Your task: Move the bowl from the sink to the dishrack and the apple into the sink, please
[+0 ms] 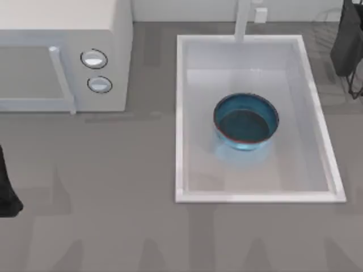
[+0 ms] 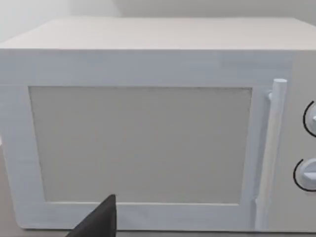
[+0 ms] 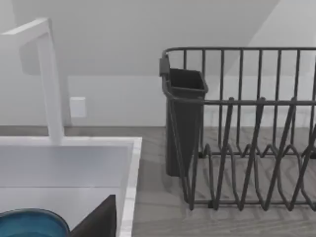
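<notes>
1. The bowl [image 1: 246,122] sits upright in the sink [image 1: 187,119].
2. The dishrack [image 3: 247,133] stands just right of the sink.
3. Both arms are parked at the table's edges.

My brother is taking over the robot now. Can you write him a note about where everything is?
Left arm: parked at the table's left edge, facing the microwave.
Right arm: parked at the far right, by the dishrack.
Bowl: upright in the sink, not gripped.
Apple: I can't spot it.
Done: nothing.
Left: bowl to the dishrack, apple into the sink.
</notes>
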